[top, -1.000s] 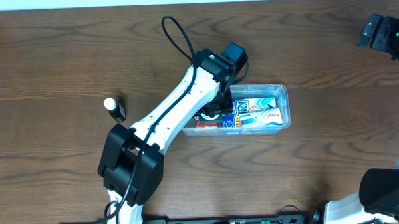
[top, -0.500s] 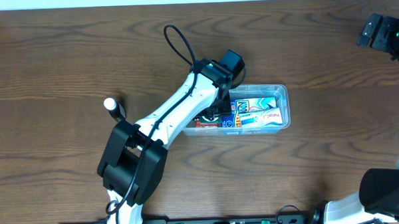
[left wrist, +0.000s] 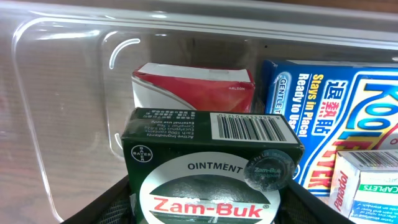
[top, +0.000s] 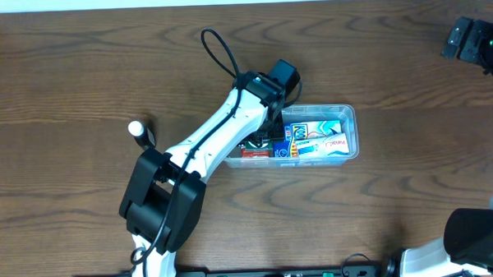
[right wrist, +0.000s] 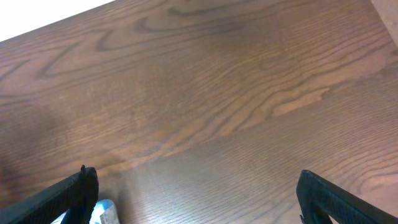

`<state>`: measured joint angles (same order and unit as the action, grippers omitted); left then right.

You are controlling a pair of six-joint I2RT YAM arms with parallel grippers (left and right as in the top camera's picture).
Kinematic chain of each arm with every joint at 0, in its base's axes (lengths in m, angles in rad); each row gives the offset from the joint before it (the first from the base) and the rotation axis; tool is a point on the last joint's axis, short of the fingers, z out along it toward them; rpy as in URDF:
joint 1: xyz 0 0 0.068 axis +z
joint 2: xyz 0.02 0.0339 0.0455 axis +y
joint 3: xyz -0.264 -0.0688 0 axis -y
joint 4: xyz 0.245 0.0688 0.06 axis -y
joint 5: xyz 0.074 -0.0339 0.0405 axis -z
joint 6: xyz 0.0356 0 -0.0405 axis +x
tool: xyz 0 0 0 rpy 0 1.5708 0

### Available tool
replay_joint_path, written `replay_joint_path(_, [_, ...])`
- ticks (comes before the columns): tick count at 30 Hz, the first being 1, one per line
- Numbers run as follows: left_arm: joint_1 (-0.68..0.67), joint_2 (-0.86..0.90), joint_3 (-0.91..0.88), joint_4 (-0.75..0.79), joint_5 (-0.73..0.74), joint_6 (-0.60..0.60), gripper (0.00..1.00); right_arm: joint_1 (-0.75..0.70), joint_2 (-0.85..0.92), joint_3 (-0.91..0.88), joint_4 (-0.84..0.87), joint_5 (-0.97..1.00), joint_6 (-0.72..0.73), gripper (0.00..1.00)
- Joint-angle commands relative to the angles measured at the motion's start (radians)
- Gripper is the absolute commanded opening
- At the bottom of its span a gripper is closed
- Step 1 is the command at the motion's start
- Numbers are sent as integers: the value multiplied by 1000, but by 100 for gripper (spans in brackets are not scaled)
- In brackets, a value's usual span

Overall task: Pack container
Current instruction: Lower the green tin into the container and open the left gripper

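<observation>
Left gripper [left wrist: 208, 186]: jaws clamped on a green Zam-Buk ointment box [left wrist: 211, 149], held inside the container [left wrist: 62, 93] at its left end. Contents beyond the box: one red carton [left wrist: 196, 87] against the far wall, one blue cooling-patch pack [left wrist: 336, 106] beside it, one white Panadol packet [left wrist: 367, 186] (partly cut off by the picture's edge). Right gripper [right wrist: 199, 205]: jaws spread wide, nothing between them, over bare wooden table [top: 63, 71], well apart from the container. Loose item: small white-capped bottle [top: 139, 131], left of the arm.
</observation>
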<state>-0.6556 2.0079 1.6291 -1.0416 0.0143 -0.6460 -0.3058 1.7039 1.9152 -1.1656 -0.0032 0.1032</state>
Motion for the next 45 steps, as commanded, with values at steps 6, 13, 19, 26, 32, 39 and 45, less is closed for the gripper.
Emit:
replay_joint_path(6, [5, 12, -11, 8, -27, 25, 62, -2, -9, 9, -4, 6, 13, 99])
replay_joint_path(13, [5, 12, -37, 27, -27, 24, 63, -2, -9, 9, -5, 6, 12, 99])
replay_joint_path(19, [5, 12, -54, 34, -27, 24, 63, -2, -9, 9, -5, 6, 12, 99])
replay_joint_path(26, [5, 12, -55, 53, -27, 24, 73, -2, -9, 9, -5, 6, 13, 99])
replay_joint_path(32, [5, 12, -54, 59, -27, 24, 74, -1, -9, 9, -5, 6, 12, 99])
replay_joint_path(39, [11, -11, 45, -6, 4, 101, 80, -1, -9, 9, -5, 6, 12, 99])
replay_joint_path(45, [19, -73, 214, -172, 0, 130, 83, -1, -9, 9, -5, 6, 12, 99])
